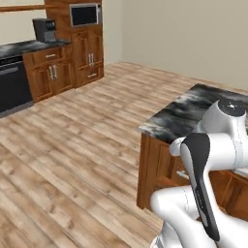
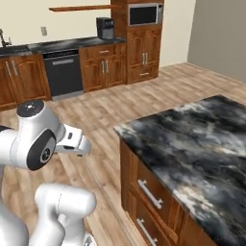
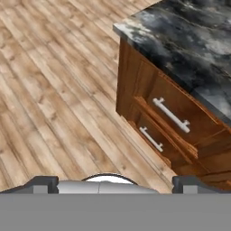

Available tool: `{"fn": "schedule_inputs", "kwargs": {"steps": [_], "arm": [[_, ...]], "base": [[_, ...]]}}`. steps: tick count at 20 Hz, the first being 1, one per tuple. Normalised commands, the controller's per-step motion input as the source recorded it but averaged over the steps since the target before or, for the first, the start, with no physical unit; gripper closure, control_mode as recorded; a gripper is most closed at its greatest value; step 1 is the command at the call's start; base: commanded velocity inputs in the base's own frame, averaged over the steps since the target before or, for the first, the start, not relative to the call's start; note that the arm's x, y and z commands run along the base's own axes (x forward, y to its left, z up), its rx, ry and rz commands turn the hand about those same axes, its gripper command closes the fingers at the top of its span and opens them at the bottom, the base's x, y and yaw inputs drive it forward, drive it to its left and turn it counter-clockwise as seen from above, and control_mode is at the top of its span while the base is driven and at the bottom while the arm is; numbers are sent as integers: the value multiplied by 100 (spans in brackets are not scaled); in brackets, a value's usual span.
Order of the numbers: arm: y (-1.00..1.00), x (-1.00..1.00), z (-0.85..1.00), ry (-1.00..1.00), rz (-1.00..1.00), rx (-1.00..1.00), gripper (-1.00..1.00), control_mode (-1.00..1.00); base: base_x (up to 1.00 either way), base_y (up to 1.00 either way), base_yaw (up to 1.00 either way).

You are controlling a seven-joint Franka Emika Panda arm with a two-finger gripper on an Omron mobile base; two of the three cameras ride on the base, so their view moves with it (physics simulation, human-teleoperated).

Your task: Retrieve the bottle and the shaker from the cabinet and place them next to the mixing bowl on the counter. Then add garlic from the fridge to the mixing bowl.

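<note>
The bottle, the shaker, the mixing bowl, the garlic and the fridge are out of view. My gripper [image 3: 115,185] is open, its two dark fingertips [image 3: 43,182] spread wide with nothing between them. It looks down at the wood floor beside a kitchen island with a dark marble counter [image 3: 189,31] and bare top. Wooden cabinets [image 1: 53,72] with closed doors line the far wall.
The island [image 1: 193,114] stands right in front of my arm, with two closed drawers [image 3: 171,115] facing the hand. Along the far wall are a black dishwasher [image 2: 63,74], a coffee machine [image 2: 104,27] and a built-in microwave [image 2: 144,14]. Open wood floor [image 1: 72,145] lies between.
</note>
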Motion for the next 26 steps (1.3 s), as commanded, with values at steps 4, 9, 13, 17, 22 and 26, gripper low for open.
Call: {"fn": "schedule_inputs", "kwargs": {"steps": [4, 9, 13, 17, 22, 26], "arm": [[0, 0, 0, 0, 0, 0, -100, 100], [0, 0, 0, 0, 0, 0, -100, 100], [0, 0, 0, 0, 0, 0, -100, 100], [0, 0, 0, 0, 0, 0, -100, 100], [0, 0, 0, 0, 0, 0, -100, 100], [0, 0, 0, 0, 0, 0, -100, 100]], "base": [[-33, 0, -61], [-15, 0, -69], [-4, -2, -66], [2, -31, -61], [17, -55, -58], [50, -54, -51]]}}
